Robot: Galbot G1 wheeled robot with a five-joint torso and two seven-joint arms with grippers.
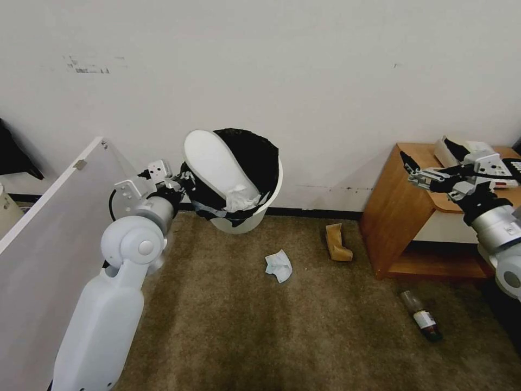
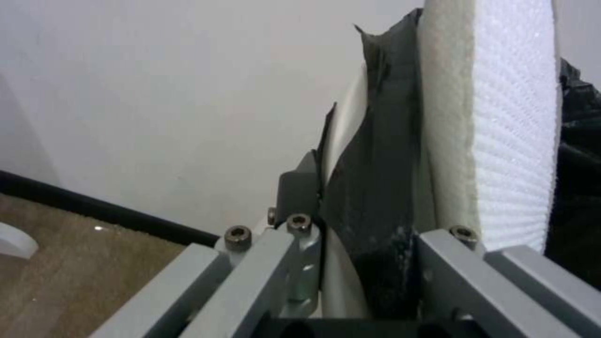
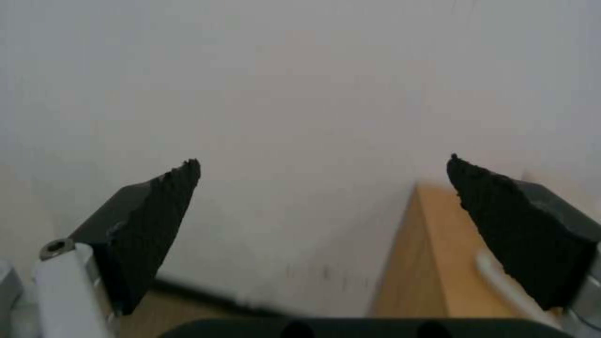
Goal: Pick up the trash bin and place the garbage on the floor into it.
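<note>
Our left gripper (image 2: 350,263) pinches the bin (image 1: 247,217) rim, lifted, slipper (image 1: 217,163) inside | right gripper (image 1: 415,174) wide, empty, over table (image 1: 396,212) | tissue (image 1: 279,265), paper (image 1: 337,243), bottle (image 1: 422,316) await on carpet (image 1: 228,336).

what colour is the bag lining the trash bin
Black, folded over the white trash bin's rim; the head view shows the bag best.

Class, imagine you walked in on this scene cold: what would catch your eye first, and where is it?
The trash bin, held off the carpet against the wall by the left gripper clamped on its rim, with a white slipper sticking out. Then the litter below: a tissue, tan paper and a bottle.
</note>
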